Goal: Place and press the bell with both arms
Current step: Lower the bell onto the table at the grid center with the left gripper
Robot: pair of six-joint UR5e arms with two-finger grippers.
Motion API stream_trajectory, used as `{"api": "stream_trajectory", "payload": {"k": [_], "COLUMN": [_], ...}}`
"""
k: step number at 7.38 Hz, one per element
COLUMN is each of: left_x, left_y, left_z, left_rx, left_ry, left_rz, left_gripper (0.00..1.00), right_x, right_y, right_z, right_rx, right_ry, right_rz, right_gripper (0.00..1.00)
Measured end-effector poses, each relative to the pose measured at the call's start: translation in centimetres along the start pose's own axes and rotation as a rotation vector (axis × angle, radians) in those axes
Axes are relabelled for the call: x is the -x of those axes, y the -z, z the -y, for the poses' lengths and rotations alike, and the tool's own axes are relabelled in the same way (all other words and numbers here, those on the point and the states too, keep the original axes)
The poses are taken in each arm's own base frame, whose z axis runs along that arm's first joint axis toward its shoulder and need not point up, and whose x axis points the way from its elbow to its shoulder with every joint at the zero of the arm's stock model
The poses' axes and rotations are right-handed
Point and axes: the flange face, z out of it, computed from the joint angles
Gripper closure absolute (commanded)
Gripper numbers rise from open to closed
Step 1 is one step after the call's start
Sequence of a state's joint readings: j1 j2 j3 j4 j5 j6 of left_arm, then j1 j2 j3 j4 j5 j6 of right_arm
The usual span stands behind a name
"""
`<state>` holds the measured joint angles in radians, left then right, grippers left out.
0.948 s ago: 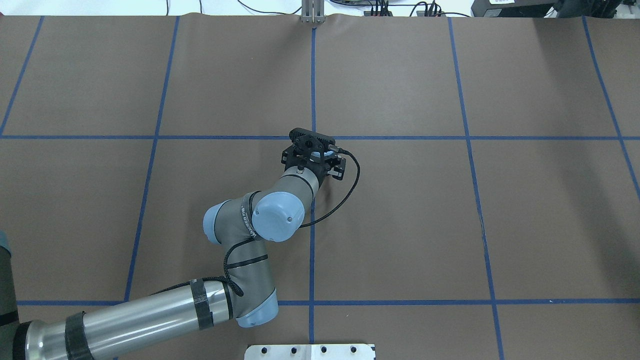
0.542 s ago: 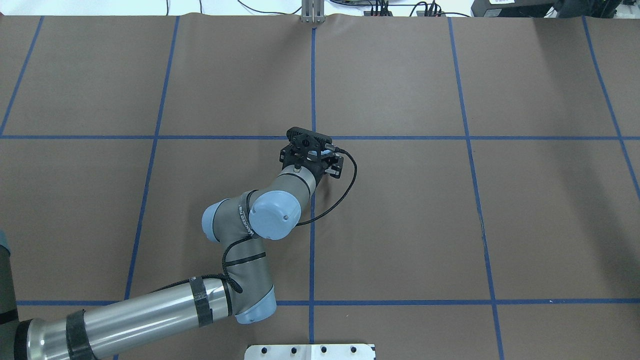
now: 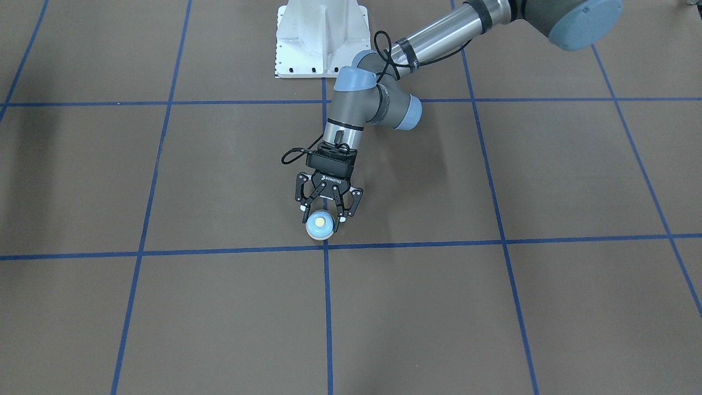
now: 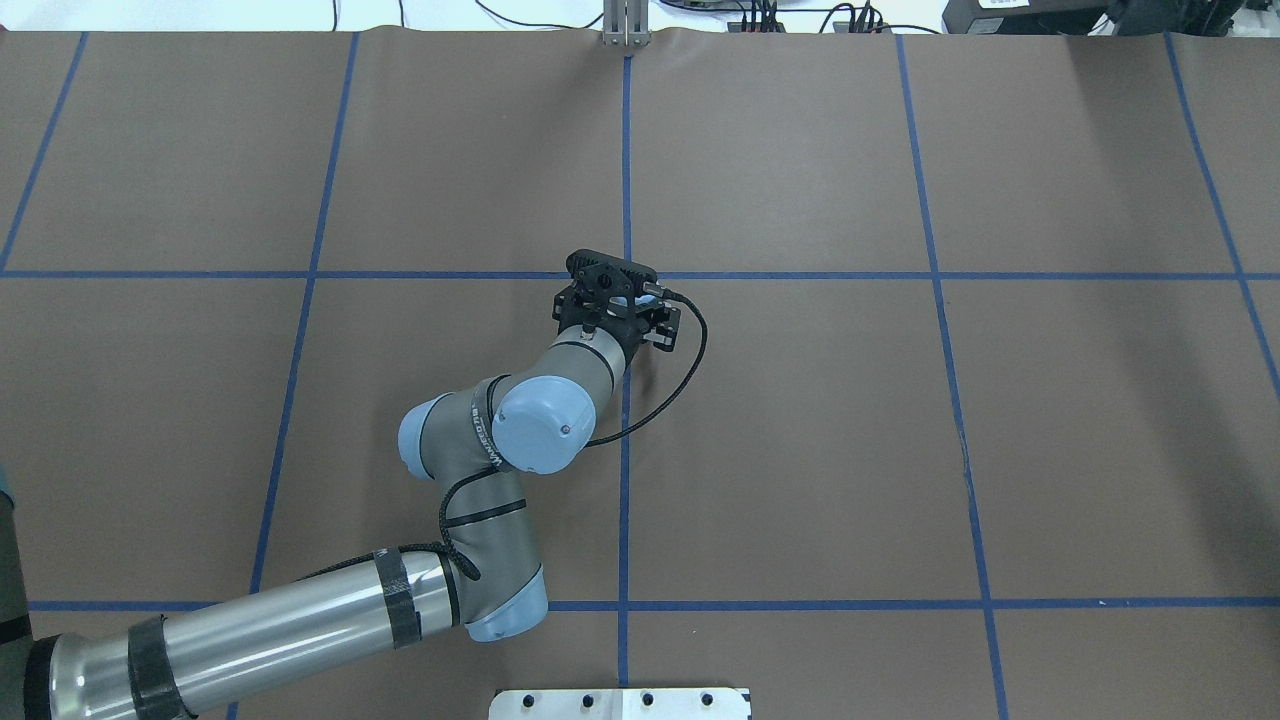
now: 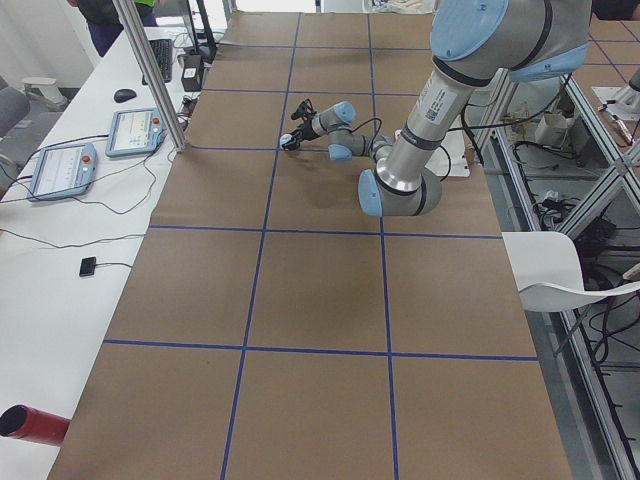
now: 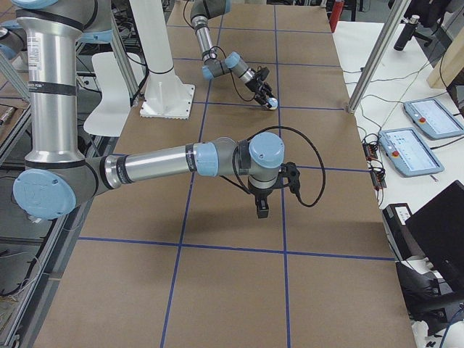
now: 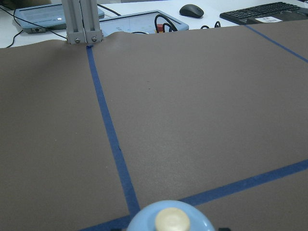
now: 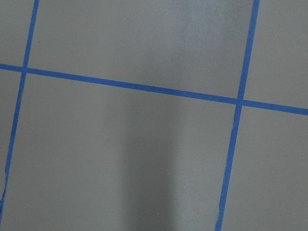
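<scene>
The light-blue bell (image 3: 320,224) with its cream button sits between the fingers of my left gripper (image 3: 322,218), which is shut on it, low over the brown table by a crossing of blue tape lines. I cannot tell whether the base touches the table. In the overhead view the left gripper (image 4: 615,300) hides the bell. The left wrist view shows the bell's top (image 7: 171,219) at its bottom edge. In the exterior right view the bell (image 6: 272,104) is far off. The near right gripper (image 6: 261,209) points down over the table, away from the bell; I cannot tell if it is open.
The white bolted pedestal (image 3: 321,38) stands at the robot's side of the table. An aluminium post (image 4: 625,25) stands at the far edge, with tablets (image 7: 139,21) and a keyboard (image 7: 264,10) on the white desk beyond it. Blue tape lines (image 4: 625,150) grid the table.
My left gripper has shifted a little to the left and toward the far edge, and the arm's elbow has moved with it.
</scene>
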<state>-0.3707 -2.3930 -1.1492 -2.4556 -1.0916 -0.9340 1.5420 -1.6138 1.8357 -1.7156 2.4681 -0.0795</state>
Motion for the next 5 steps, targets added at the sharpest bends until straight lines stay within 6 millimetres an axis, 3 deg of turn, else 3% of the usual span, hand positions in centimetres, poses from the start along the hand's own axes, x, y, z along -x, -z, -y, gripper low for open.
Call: {"api": "stream_trajectory", "payload": {"k": [3,5], "left_x": [0.0,0.1], "left_y": [0.1,0.3], "left_z": [0.1,1.4], "left_rx": [-0.002,-0.015], "left_ry": [0.013,0.05], "left_rz": [-0.003,-0.006], "left_gripper": [0.0,0.0], "right_x": [0.0,0.3], "right_y": [0.1,0.2], "right_z": [0.0,0.4], "right_rx": [-0.002,-0.006], "right_ry": [0.001,0.003], "right_rz": [0.0,0.001], "right_gripper": [0.0,0.0]}}
